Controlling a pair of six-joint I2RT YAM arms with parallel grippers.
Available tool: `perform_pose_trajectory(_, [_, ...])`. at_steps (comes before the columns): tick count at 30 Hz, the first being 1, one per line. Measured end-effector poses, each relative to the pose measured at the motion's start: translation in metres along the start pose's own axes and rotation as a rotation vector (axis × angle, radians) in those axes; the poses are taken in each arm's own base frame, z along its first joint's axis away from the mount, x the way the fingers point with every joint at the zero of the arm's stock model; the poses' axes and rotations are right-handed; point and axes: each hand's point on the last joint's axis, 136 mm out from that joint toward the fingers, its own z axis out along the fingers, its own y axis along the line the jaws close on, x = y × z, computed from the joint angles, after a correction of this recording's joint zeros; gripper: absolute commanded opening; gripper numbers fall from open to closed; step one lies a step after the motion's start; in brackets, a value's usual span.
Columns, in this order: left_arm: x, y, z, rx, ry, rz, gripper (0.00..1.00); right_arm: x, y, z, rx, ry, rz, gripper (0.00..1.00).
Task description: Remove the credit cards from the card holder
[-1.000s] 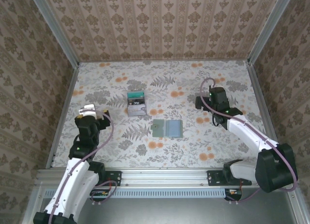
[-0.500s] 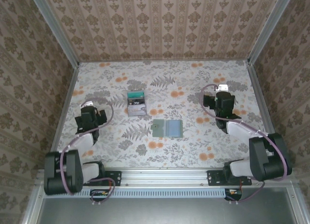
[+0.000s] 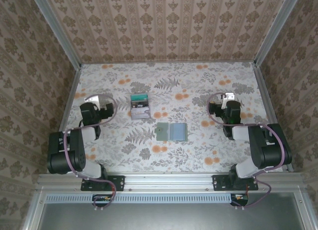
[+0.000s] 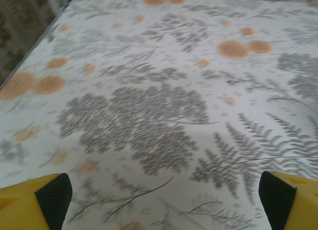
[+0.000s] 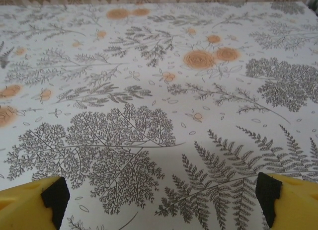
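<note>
Credit cards (image 3: 140, 106) sit, in the top view, as a teal-and-grey stack toward the back left of the floral surface (image 3: 198, 81). The card holder (image 3: 171, 132) lies apart from them, nearer the middle, opened flat with one greenish and one blue-grey panel facing up. The left end effector (image 3: 93, 99) and the right end effector (image 3: 227, 97) hang at opposite sides, well apart from both things, with the arms folded close to their bases. From that I judge the extraction done and parking to be the step in hand. Whether a card hides in a panel is too small to tell.

In the left wrist view, yellow fingers with dark pads (image 4: 52, 190) stand at the bottom corners, spread wide and empty over blurred print.

The right wrist view shows the same: the pads (image 5: 54, 197) are wide apart and hold nothing.

Parking well probably means settling each arm on its own side, never sweeping across the stack or the holder.
</note>
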Motion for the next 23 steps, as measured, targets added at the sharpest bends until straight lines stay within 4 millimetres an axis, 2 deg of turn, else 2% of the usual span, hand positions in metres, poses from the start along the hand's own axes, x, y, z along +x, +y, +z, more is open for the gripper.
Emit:
perform_pose_trajectory(3, [0.002,-0.018,0.005,0.041,-0.018,0.051,1.0,-0.006,0.002,0.0,-0.014,-0.025,0.002,1.0])
perform_pose_trajectory(5, [0.006,-0.023,0.006,0.052,-0.012,0.067,1.0,-0.009,0.003,0.0,-0.02,-0.039,0.003,1.0])
perform_pose_trajectory(23, [-0.004,-0.021,0.006,0.0,-0.054,0.114,1.0,-0.013,0.004,-0.001,-0.023,-0.054,0.005,0.99])
